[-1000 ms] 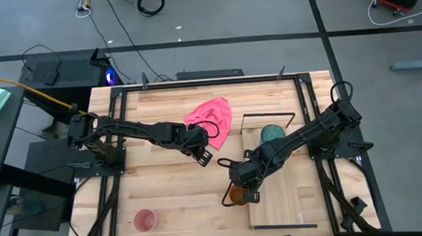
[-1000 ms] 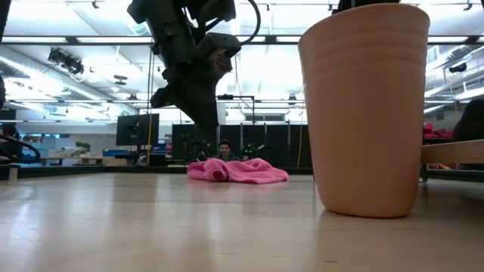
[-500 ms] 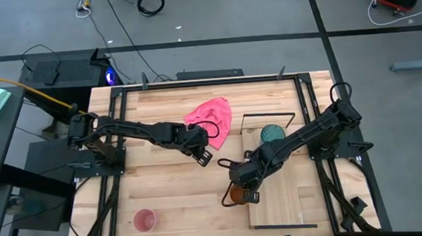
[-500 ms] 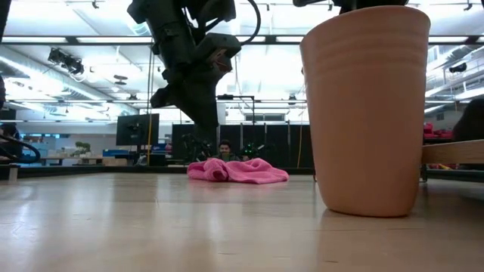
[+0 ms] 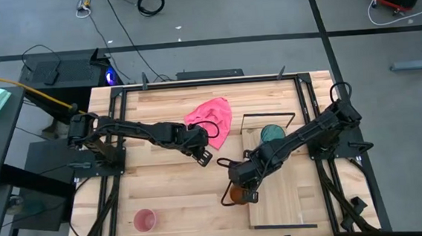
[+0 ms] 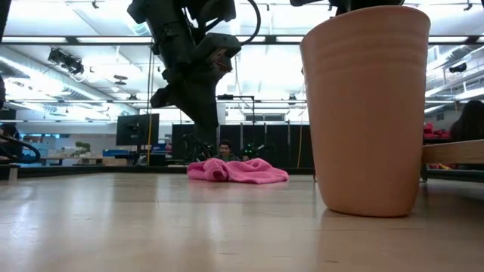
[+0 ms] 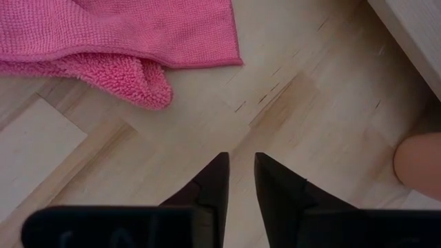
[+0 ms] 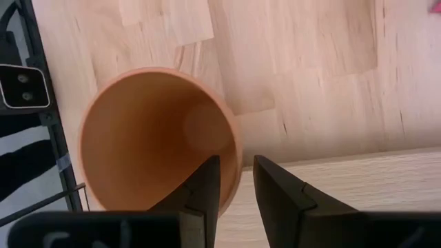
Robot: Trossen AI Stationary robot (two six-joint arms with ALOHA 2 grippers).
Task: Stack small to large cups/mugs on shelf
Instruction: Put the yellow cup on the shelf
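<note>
My right gripper [image 8: 236, 180] straddles the rim of the orange-brown cup [image 8: 155, 134], one finger inside, one outside, nearly closed. The cup stands upright on the tabletop [image 5: 171, 188], just beside the shelf [image 5: 287, 194]. The teal tumbler [image 5: 272, 134] stands on the shelf's framed end. My left gripper [image 7: 238, 180] hangs empty, fingers barely parted, near the pink cloth [image 5: 212, 116]. The pink cup [image 5: 144, 220] sits well apart.

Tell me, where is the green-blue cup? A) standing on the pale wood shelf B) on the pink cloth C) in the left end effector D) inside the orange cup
A: the high view shows the teal tumbler upright on the shelf, near its black wire frame.
</note>
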